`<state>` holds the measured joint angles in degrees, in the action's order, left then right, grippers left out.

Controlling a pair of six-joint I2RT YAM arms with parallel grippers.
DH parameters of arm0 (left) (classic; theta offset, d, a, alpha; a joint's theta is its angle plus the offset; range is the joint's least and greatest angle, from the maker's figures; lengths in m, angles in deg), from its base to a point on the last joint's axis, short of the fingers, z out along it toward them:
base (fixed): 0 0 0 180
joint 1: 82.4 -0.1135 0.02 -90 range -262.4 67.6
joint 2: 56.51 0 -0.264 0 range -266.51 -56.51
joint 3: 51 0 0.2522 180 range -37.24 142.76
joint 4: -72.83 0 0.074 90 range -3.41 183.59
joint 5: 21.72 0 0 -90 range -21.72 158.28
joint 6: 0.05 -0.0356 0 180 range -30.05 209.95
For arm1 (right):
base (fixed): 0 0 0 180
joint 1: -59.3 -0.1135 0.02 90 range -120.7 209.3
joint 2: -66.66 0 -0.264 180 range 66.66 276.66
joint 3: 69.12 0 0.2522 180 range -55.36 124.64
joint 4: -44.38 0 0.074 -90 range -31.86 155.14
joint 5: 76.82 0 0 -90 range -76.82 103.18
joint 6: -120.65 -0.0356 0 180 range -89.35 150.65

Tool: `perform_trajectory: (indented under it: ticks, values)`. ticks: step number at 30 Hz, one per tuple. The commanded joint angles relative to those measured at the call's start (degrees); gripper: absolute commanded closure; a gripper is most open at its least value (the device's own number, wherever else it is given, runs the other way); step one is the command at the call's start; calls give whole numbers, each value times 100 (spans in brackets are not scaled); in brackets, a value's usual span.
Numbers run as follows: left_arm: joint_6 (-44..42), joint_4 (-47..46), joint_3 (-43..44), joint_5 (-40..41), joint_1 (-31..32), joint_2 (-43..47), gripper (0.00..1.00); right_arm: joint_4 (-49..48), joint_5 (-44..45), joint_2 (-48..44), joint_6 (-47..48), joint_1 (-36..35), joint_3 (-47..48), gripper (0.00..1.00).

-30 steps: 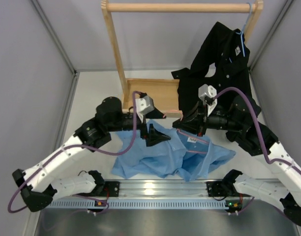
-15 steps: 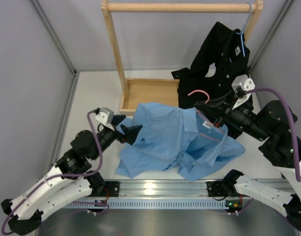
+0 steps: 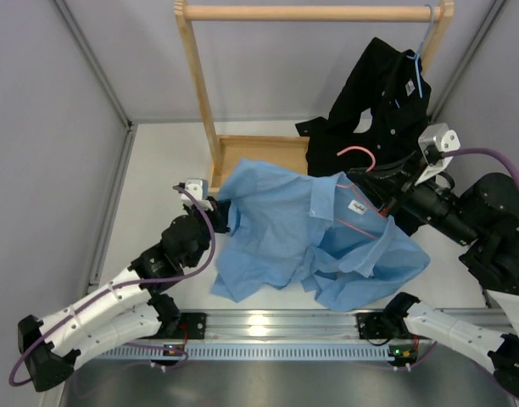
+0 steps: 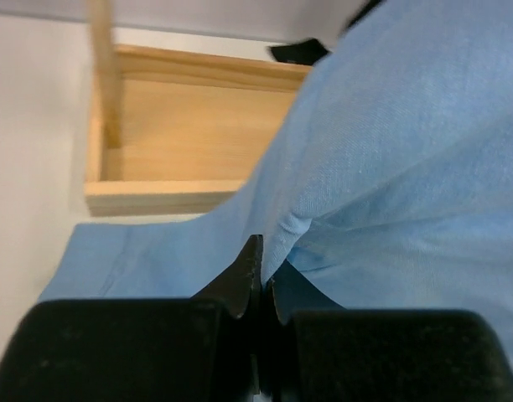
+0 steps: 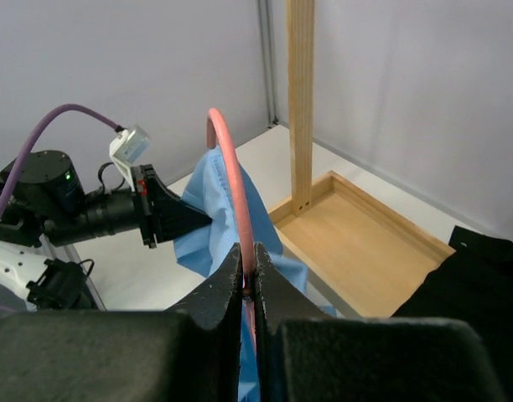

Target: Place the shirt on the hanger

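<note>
Top view: the shirt [image 3: 310, 242], pale blue and creased, is hanging stretched between both arms, its hem trailing onto the table [image 3: 158, 178]. The pink hanger [image 3: 358, 152] is crossing its collar, so threading appears to be in hand.

Left wrist: the left gripper [image 4: 258, 280] jaws are pinching a shirt fold.

Right wrist: the right gripper [image 5: 248, 280] jaws are clamping the hanger's neck.

The next move is probably seating a shoulder over the wire.

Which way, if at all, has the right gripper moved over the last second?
Yes. The right gripper, shut on the hanger, moved rightward and farther back, now overlapping the black shirt.

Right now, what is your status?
Left gripper shut on shirt edge. Right gripper shut on hanger neck. Hanger at collar. Black shirt close behind.
</note>
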<state>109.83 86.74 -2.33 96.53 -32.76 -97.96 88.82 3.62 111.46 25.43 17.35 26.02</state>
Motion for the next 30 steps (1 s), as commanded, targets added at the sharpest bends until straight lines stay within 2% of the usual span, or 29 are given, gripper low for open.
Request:
perform_trajectory:
  ticks: [1,5,9,10,13,14,16,17,20,21,23,24,25,26,27,28,30]
  values:
    - [1173,455,174,2310,-25,-135,100,-132,690,-85,-94,-23,44,100]
    - [1861,742,-55,2563,-61,-65,100,-132,789,-85,-94,-23,18,100]
    - [1756,400,-196,2124,-61,-47,100,-141,710,-6,-103,-23,18,100]
    - [1721,355,-170,2045,-61,-56,97,-141,701,46,-129,-15,9,100]
    - [1484,241,-47,1588,-61,-21,67,-150,657,126,-129,-23,27,100]
    - [1284,223,67,1309,-61,-3,45,-150,657,135,-129,-15,27,100]
    - [1020,241,208,965,-61,119,15,-150,710,152,-94,-15,9,100]
    - [687,241,383,476,-61,189,2,-158,736,135,-77,-15,-8,100]
    - [89,311,778,-501,-61,374,2,-141,930,82,-33,-23,-70,100]
    - [-35,468,1171,-1209,-61,357,2,-150,947,73,-15,-15,-114,100]
    - [-430,714,1674,-2004,-61,60,2,-141,1053,-23,29,-23,-219,100]
    - [-528,924,2381,-2347,-61,-168,2,-150,801,-50,73,-15,-272,100]
    - [-659,1579,2823,-3116,-61,-736,2,-141,641,-128,195,-23,-316,100]
    - [-930,1959,3280,-3533,-61,-1063,2,-132,501,-172,257,-23,-429,100]
    - [-1064,2329,4137,-3946,-61,-1397,2,-132,360,-216,266,-23,-483,100]
    - [-1248,3046,4538,-4637,-52,-2027,2,-123,332,-295,293,-23,-535,100]
    - [-1924,3692,5206,-5239,-52,-2550,2,-88,289,-375,337,-23,-650,100]
